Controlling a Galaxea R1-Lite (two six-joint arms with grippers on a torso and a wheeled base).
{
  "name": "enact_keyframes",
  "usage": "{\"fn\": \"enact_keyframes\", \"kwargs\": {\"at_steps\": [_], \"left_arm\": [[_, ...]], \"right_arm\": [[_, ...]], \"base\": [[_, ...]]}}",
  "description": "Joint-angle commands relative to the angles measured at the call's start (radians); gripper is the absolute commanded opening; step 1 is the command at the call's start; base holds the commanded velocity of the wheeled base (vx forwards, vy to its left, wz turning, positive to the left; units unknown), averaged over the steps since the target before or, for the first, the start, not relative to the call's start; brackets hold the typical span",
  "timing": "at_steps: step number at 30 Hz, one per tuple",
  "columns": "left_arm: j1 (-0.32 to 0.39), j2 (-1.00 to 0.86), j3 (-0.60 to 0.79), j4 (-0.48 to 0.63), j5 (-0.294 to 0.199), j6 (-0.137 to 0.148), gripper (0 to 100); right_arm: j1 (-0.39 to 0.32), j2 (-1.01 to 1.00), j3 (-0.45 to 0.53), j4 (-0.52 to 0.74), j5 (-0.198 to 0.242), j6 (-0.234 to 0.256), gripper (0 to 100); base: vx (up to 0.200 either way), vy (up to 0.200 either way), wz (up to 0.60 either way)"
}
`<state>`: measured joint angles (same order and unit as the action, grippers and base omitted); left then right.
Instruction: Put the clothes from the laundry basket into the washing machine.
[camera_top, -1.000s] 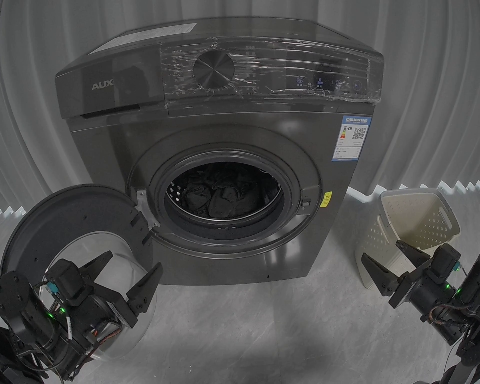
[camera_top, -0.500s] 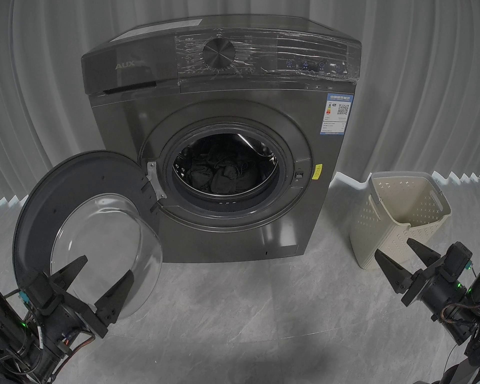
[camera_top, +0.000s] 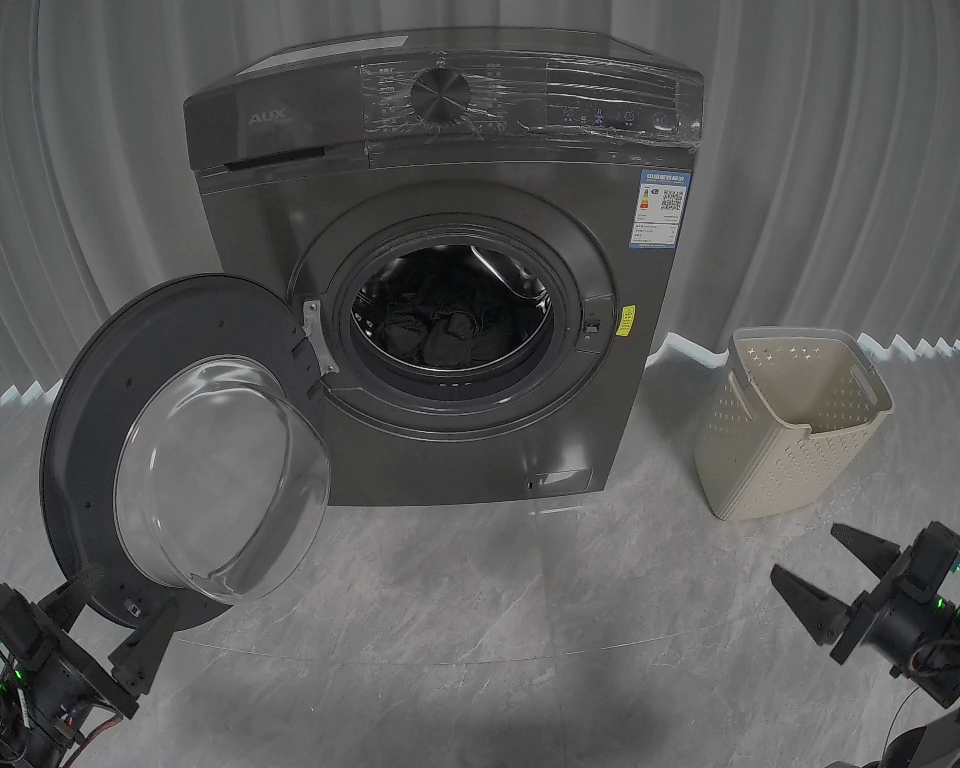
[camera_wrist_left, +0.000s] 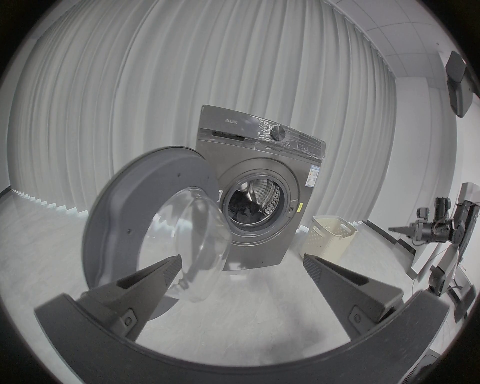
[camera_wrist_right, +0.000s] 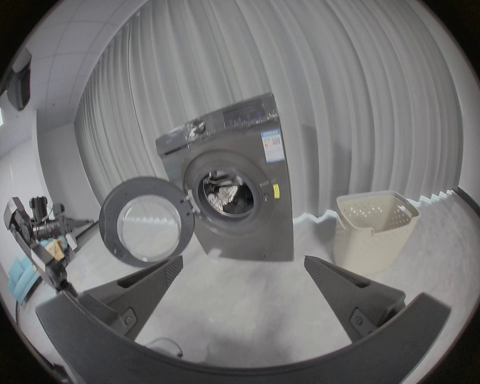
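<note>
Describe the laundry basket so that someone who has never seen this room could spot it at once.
Start at the big dark grey front-loading washing machine before the white curtain. Its round door hangs open on the robot's left; on the other side, apart on the grey floor, stands the cream plastic laundry basket. Unlike the dark machine, it is light, open-topped and has perforated walls.

You are looking at a staged test room, lab-like: pleated white curtains (camera_top: 820, 150) line the walls, and a grey stone-look floor (camera_top: 500, 620) carries a washing machine (camera_top: 260, 230) with plastic film (camera_top: 530, 95) on its control panel beside a laundry basket (camera_top: 760, 470). There is a panelled office ceiling (camera_wrist_left: 395, 40) overhead and one of the robot's own arms off to one side.
</note>
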<state>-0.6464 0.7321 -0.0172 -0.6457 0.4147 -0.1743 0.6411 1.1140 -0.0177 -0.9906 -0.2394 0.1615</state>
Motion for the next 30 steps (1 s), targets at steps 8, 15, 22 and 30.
{"fn": "enact_keyframes", "kwargs": {"at_steps": [8, 15, 22, 30], "left_arm": [[0.3, -0.321, 0.016, 0.212, -0.017, -0.004, 100], [0.424, -0.376, 0.017, 0.268, -0.017, 0.047, 100], [0.49, -0.55, 0.017, 0.482, -0.111, 0.059, 100], [0.548, -0.642, 0.017, 0.574, -0.142, 0.081, 100]], "right_arm": [[-0.443, -0.731, 0.018, 0.54, 0.097, -0.226, 100], [-0.586, -1.005, 0.018, 0.869, 0.166, -0.223, 100], [-0.647, -1.106, -0.018, 1.02, 0.23, -0.209, 100], [-0.647, -1.114, -0.016, 1.015, 0.163, -0.227, 100]], "base": [[0.0, 0.0, 0.0], [0.0, 0.0, 0.0], [0.0, 0.0, 0.0], [0.0, 0.0, 0.0]]}}
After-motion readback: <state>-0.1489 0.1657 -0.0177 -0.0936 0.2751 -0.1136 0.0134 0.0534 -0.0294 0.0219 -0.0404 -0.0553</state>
